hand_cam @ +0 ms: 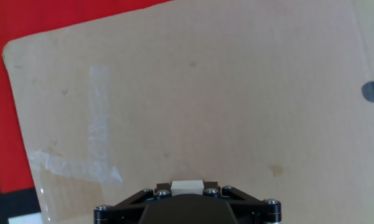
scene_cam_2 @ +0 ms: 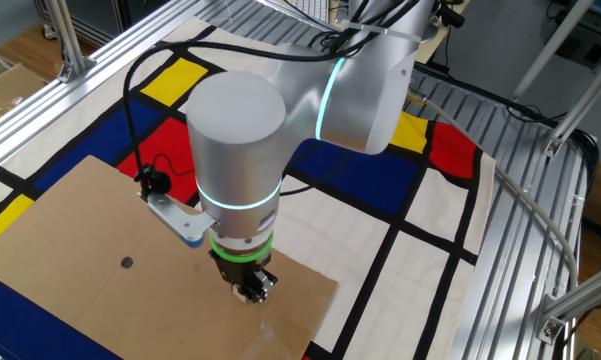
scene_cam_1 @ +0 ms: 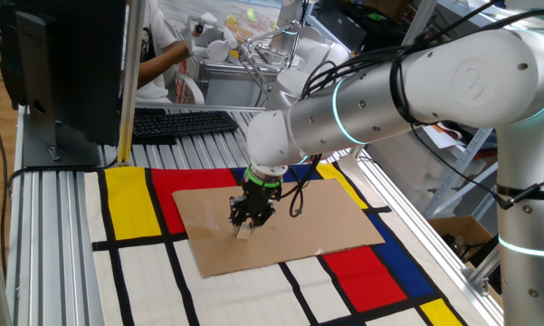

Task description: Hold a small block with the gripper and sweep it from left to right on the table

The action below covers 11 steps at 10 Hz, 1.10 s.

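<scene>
Right now the tool (scene_cam_1: 245,224) is pointing straight down at the brown cardboard sheet (scene_cam_1: 326,222); its fingers are clamping the small block (scene_cam_1: 244,233), which is peeking out pale beneath the black tips; the block is sitting at, or just above, the cardboard surface, and contact is too fine to call. From the hand view the block (hand_cam: 187,185) is showing between the fingers, with strips of clear tape (hand_cam: 98,134) to one side and a dark dot mark (hand_cam: 373,91) far off to the other. So the grasp is looking done; the sweep across the worktop (scene_cam_1: 59,208) appears underway or just starting; how much travel is remaining I am not able to judge.
</scene>
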Each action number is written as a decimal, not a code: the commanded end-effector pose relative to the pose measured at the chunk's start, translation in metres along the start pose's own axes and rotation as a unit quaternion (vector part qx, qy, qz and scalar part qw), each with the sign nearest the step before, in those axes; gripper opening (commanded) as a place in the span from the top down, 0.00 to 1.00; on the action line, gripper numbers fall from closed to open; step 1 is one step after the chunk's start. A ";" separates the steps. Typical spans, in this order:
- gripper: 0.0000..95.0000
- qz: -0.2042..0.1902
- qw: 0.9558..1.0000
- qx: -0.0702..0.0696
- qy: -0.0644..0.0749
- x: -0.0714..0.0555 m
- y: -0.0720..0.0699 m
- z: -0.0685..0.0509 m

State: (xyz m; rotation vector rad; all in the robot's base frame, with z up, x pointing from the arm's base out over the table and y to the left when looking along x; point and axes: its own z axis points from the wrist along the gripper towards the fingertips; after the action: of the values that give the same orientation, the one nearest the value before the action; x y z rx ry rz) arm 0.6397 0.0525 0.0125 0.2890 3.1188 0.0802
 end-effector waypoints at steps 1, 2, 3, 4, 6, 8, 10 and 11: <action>1.00 0.002 1.000 -0.001 -0.002 0.001 0.004 0.000; 1.00 0.002 1.000 0.000 -0.001 0.001 0.005 0.002; 1.00 0.004 1.000 -0.003 -0.001 0.002 0.007 0.003; 1.00 0.004 1.000 0.004 -0.002 0.002 0.008 0.003; 1.00 0.005 1.000 0.002 -0.002 0.004 0.012 0.001; 1.00 0.010 1.000 0.001 0.003 0.007 0.015 0.002; 1.00 0.014 1.000 -0.004 -0.001 0.011 0.020 0.002; 1.00 0.014 1.000 -0.008 0.000 0.011 0.020 0.004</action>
State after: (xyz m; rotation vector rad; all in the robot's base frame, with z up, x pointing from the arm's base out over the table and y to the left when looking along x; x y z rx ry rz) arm 0.6332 0.0746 0.0119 0.3321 3.1132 0.1113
